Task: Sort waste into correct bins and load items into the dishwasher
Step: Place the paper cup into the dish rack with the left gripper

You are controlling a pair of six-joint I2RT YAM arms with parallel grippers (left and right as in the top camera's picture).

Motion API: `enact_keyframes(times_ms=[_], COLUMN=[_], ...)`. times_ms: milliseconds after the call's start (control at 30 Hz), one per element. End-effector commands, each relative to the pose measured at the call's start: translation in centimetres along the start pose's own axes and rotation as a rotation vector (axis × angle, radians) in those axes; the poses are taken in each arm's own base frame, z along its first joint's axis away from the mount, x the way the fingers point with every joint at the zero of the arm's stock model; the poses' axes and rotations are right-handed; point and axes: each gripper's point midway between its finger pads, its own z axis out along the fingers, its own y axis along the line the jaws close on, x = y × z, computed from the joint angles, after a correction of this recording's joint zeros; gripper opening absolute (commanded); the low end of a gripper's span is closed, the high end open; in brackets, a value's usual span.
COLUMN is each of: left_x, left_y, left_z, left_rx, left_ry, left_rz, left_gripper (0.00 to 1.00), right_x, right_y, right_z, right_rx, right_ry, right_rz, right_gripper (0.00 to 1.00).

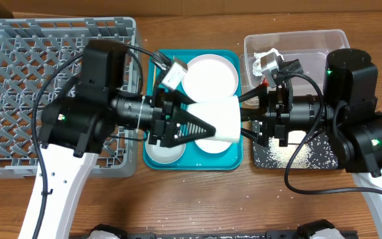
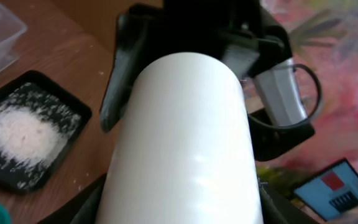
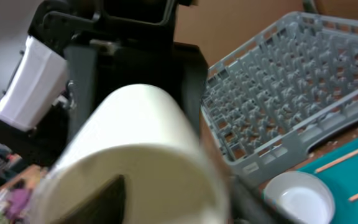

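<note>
A small white cup (image 1: 219, 119) hangs on its side above the teal tray (image 1: 191, 162), between both arms. My left gripper (image 1: 201, 126) is shut on the cup's body; the cup fills the left wrist view (image 2: 185, 143). My right gripper (image 1: 247, 114) is at the cup's open end. In the right wrist view one dark finger sits inside the cup's mouth (image 3: 148, 174) and the other outside its rim, with a gap. The pale plate (image 1: 209, 76), a white dish (image 1: 211, 146), the grey bowl (image 1: 163, 151) and chopsticks (image 3: 347, 158) lie on the tray.
The grey dish rack (image 1: 52, 93) stands at the left and holds nothing. The clear tub (image 1: 304, 43) at the back right holds a crumpled tissue (image 1: 265, 58). The black tray (image 1: 310, 156) holds white rice, also in the left wrist view (image 2: 23, 130).
</note>
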Motion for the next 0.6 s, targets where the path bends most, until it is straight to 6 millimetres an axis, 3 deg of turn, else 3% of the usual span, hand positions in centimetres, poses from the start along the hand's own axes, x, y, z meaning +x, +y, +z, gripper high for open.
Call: enact_keyframes(times_ms=[0, 67, 133, 167, 233, 267, 300, 367, 500, 567], left_x=[-0.5, 1.0, 4.8, 8.0, 12.8, 13.6, 16.3, 18.7, 22.2, 21.9], left_y=[4.9, 8.8, 12.7, 14.3, 14.3, 14.4, 14.7, 15.8, 19.0, 20.6], left_z=[-4.2, -8.1, -13.6, -18.0, -24.4, -25.3, -27.8, -29.3, -32.0, -32.1], left_rx=[-0.311, -0.566, -0.923, -1.193, -1.568, -1.624, -1.797, -1.886, -1.866, -1.762], left_ry=[-0.094, -0.126, -0.121, -0.127, -0.178, -0.187, -0.194, -0.182, -0.286, -0.34], left_rz=[-0.11, -0.242, -0.457, -0.643, -0.926, -0.965, -1.069, -1.131, -1.23, -1.214], left_gripper=[0.5, 0.5, 0.5, 0.5, 0.49, 0.48, 0.49, 0.53, 0.54, 0.54], right_x=[-0.9, -0.7, 0.3, 1.4, 3.5, 4.2, 5.3, 5.8, 6.1, 6.1], right_y=[0.2, -0.7, -2.0, -3.1, -4.9, -5.4, -6.3, -7.0, -7.6, -7.6], right_z=[-1.8, -2.6, -3.1, -3.3, -3.3, -3.1, -2.8, -2.6, -2.4, -2.4], right_rx=[0.096, 0.193, 0.288, 0.35, 0.404, 0.404, 0.404, 0.404, 0.403, 0.403], right_ry=[-0.049, -0.059, -0.043, -0.013, 0.053, 0.075, 0.116, 0.139, 0.15, 0.151], right_rz=[-0.045, -0.024, 0.027, 0.088, 0.204, 0.243, 0.312, 0.352, 0.37, 0.372], right_gripper=[0.72, 0.74, 0.75, 0.75, 0.75, 0.75, 0.75, 0.75, 0.75, 0.75])
